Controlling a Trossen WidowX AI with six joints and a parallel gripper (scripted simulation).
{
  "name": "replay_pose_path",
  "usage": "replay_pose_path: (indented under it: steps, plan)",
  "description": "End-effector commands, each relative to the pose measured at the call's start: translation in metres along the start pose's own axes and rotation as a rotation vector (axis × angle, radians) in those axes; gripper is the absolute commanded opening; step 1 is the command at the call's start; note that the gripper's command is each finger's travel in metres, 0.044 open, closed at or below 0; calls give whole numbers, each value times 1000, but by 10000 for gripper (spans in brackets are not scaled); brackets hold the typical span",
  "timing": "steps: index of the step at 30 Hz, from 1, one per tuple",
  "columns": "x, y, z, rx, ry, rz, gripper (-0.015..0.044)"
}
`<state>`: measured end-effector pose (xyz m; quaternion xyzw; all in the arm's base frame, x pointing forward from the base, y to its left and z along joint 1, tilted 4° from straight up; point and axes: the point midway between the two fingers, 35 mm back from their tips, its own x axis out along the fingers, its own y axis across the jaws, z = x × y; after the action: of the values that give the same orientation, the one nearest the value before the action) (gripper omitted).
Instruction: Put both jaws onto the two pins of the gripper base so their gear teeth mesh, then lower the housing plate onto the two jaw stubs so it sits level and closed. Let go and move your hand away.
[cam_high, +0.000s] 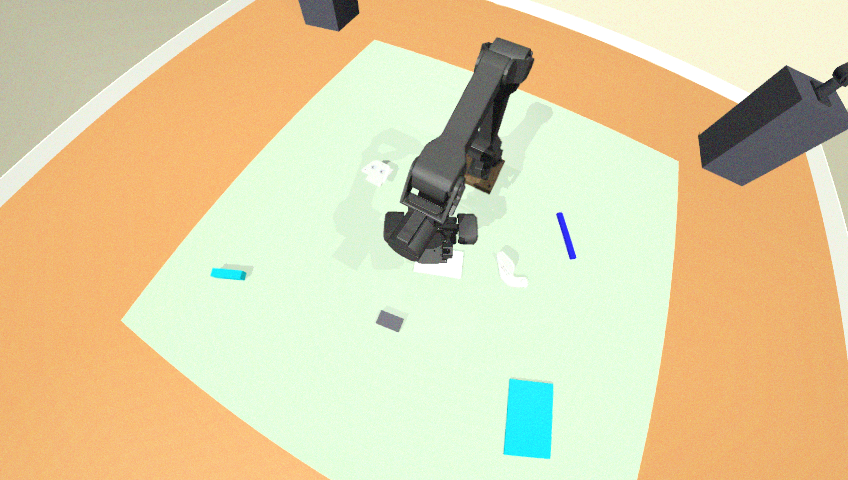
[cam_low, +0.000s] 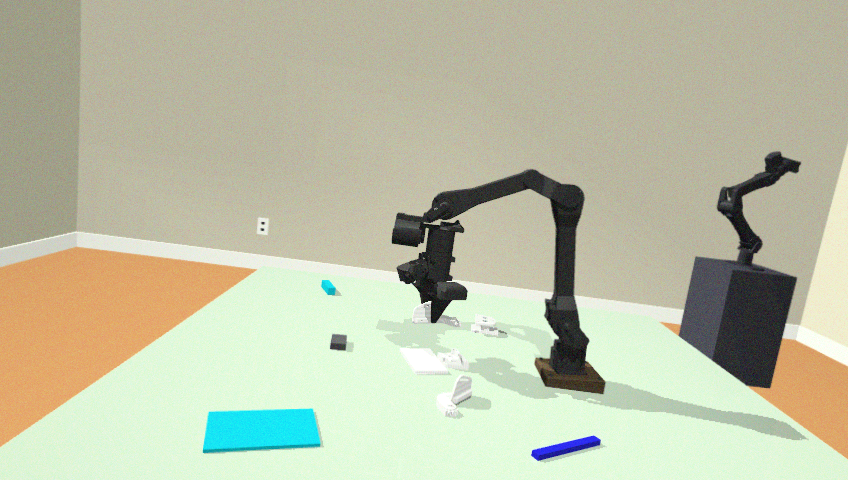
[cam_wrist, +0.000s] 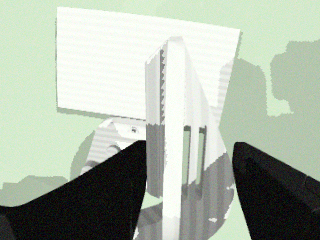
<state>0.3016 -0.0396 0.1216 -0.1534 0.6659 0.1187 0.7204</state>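
My gripper (cam_low: 436, 321) (cam_wrist: 190, 151) is shut on a white jaw (cam_low: 422, 313) (cam_wrist: 174, 100), held upright above the mat; in the top view my hand hides it. Below, in the wrist view, the white gripper base (cam_low: 453, 359) (cam_wrist: 112, 134) is partly covered by the jaw and left finger. It adjoins a flat white slab (cam_high: 443, 268) (cam_low: 423, 361) (cam_wrist: 100, 60); whether they are one part I cannot tell. The other jaw (cam_high: 505, 270) (cam_low: 461, 391) lies on the mat beside the slab. A small white piece with two dark holes, seemingly the housing plate (cam_high: 376, 171) (cam_low: 485, 321), lies apart.
A dark block (cam_high: 389, 321) (cam_low: 338, 342), a cyan bar (cam_high: 227, 274) (cam_low: 327, 287), a large cyan plate (cam_high: 529, 418) (cam_low: 261, 430) and a blue bar (cam_high: 565, 235) (cam_low: 565, 447) lie around the parts. The arm stands on a brown base (cam_high: 490, 182) (cam_low: 574, 382).
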Motion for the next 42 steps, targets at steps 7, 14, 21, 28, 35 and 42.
replay_pose_path:
  steps: [7,14,21,28,35,42]
  plan:
    - [1,2,1,6,5,-5,134]
    - [1,2,1,6,5,-5,134]
    - [1,2,1,6,5,-5,134]
    - [1,2,1,3,5,-5,134]
    - [2,2,1,3,5,-5,134]
    - [13,1,2,3,5,-5,134]
